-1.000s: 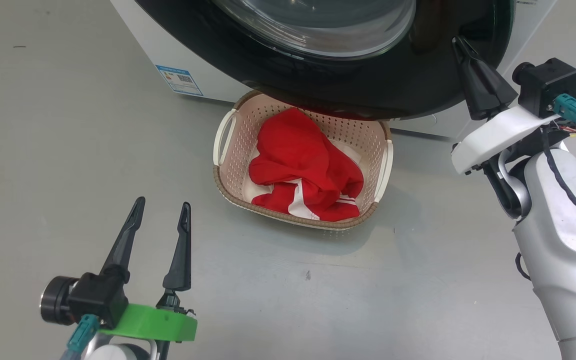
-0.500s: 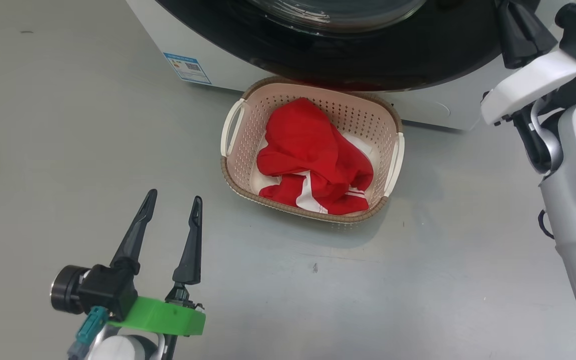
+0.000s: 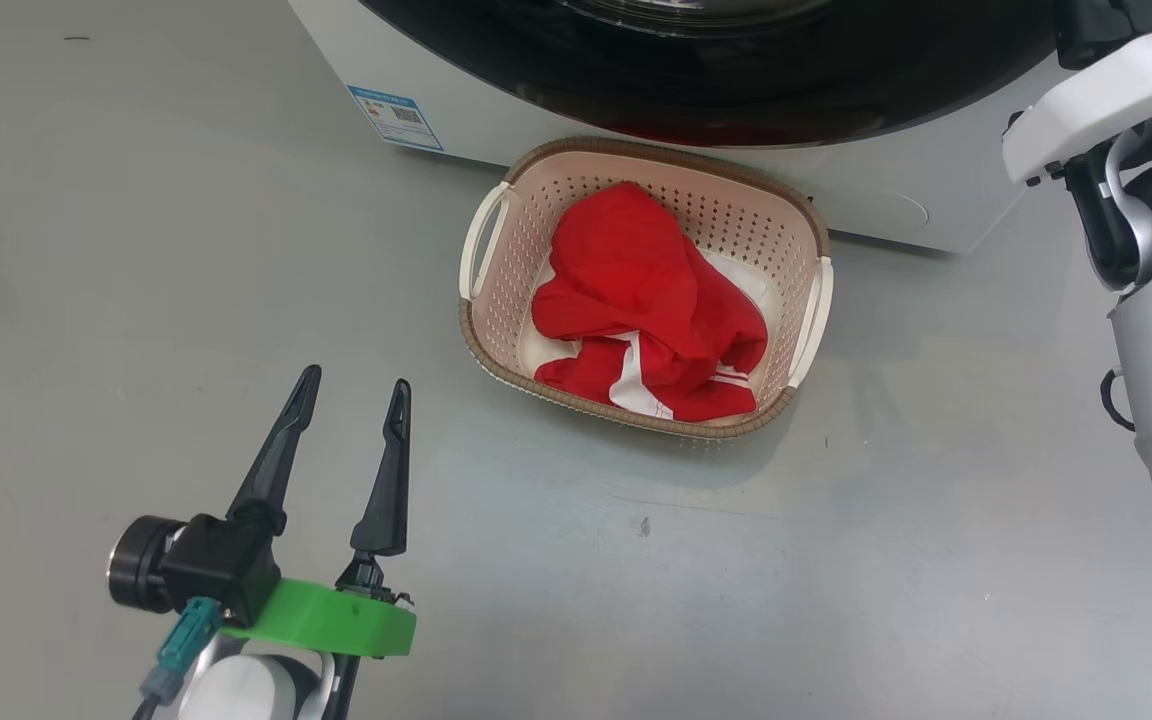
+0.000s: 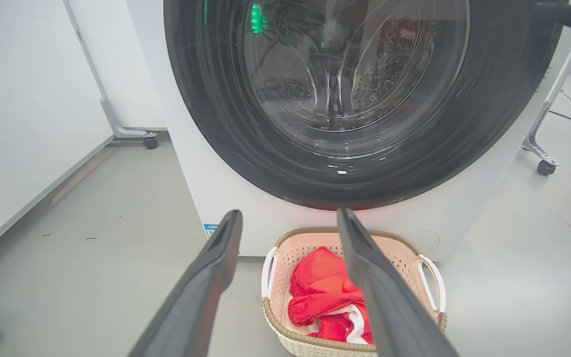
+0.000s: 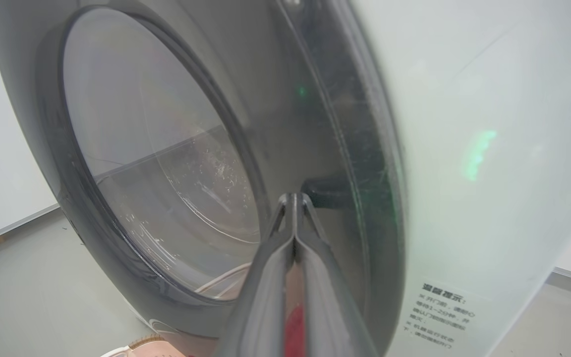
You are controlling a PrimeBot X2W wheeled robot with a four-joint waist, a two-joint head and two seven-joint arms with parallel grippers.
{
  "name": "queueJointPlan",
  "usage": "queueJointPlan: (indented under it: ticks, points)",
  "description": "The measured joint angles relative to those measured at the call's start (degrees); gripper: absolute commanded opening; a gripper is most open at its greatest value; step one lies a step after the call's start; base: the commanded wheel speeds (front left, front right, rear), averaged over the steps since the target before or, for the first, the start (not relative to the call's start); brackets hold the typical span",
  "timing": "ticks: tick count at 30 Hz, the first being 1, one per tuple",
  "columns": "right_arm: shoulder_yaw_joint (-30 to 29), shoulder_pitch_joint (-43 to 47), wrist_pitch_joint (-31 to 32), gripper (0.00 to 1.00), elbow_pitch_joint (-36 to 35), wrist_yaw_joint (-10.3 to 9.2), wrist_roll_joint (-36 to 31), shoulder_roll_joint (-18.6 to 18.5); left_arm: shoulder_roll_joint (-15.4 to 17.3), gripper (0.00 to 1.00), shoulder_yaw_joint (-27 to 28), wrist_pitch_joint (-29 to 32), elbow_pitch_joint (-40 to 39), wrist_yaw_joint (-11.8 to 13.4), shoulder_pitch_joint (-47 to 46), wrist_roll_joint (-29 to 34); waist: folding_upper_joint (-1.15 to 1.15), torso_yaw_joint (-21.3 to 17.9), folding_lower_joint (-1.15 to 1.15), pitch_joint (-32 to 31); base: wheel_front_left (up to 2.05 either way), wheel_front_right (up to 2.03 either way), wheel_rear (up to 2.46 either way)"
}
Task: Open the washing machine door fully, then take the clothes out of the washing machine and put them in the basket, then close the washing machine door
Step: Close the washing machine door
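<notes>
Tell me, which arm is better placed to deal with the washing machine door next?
Right, probably. The right gripper, shut, has its tips at the black rim of the washing machine door. The left gripper hangs open over the floor, short of the basket holding the clothes.

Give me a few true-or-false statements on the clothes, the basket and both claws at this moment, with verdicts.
1. The clothes lie inside the basket. True.
2. The left claw is shut on a red garment. False: it is open and empty, over the floor to the left of the basket.
3. The right claw is shut, its tips at the black rim of the washing machine door. True.
4. The basket stands on top of the washing machine. False: it sits on the floor in front of the machine, just below the door.
</notes>
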Motion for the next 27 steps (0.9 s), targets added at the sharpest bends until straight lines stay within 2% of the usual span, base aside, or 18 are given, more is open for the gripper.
queueJointPlan:
  ticks: [14, 27]
  points:
    - [2.3, -0.2, -4.1, 0.00, 3.7, 0.24, 0.1, 1.7, -0.1, 1.00, 0.0, -0.4, 1.9, 0.0, -1.6, -0.5, 0.00, -0.4, 0.00, -0.9, 0.00, 0.00, 0.00]
    - [4.6, 9.0, -7.2, 0.00, 2.9, 1.09, 2.6, 5.5, -0.1, 1.00, 1.8, -0.5, 3.2, 0.6, -1.5, -0.5, 0.00, -3.3, 0.00, -4.4, 0.00, 0.00, 0.00]
